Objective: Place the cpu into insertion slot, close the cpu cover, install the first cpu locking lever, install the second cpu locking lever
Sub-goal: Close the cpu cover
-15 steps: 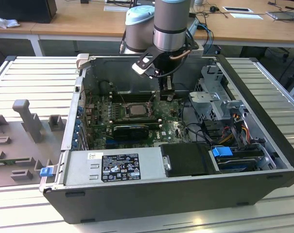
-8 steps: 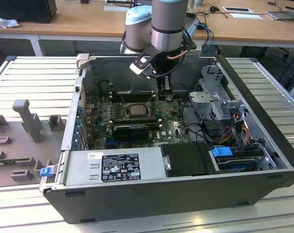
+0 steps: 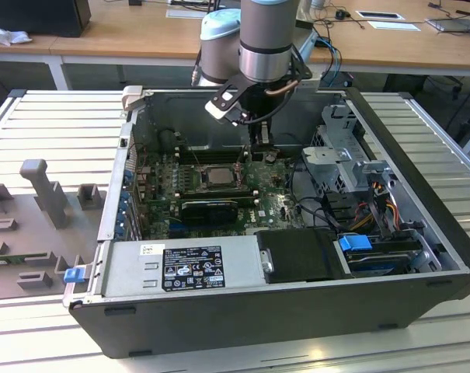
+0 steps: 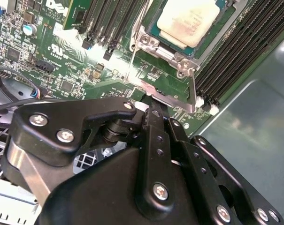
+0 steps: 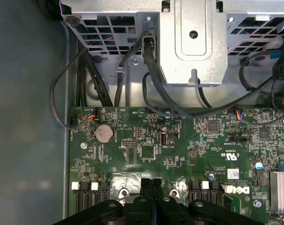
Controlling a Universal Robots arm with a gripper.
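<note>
While the case point(image 3: 421, 194) lies open-side-up on the ribbed table point(image 3: 48, 124), its walls ring the motherboard point(image 3: 273, 203) on all sides, so in the exterior view the way in is from above. Room is tight. The power supply point(image 3: 180, 268) runs along the near wall. The drive cage point(image 3: 339, 155) & cables fill the exterior view's right. Inside, the cpu point(image 3: 217, 176) sits in the insertion slot point(image 3: 194, 180), mid-board. The arm drops steeply in from the far side, w/ the gripper point(image 3: 260, 144) low over the board, just beside the slot on the exterior view's right.

Second wrist view: the cpu point(image 4: 188, 21) shows its pale top, seated, w/ the cpu cover point(image 4: 149, 42) framing it as a silver border. Memory slots point(image 4: 235, 47) run close along one side, then bare case panel past the board edge. A thin metal lever point(image 4: 194, 91) runs off the cover's corner. The gripper point(image 4: 154, 108) points its tip right at that corner area; can't tell if it touches.

First wrist view: the gripper point(image 5: 151, 183) has both fingers pressed together, no gap, nothing seen btwn them. It hangs over the motherboard point(image 5: 146, 145). Beyond the board edge the drive cage point(image 5: 193, 42) stands w/ black cables point(image 5: 104, 79) looping down to the board. A flat case wall point(image 5: 24, 117) borders the board's other side.
</note>
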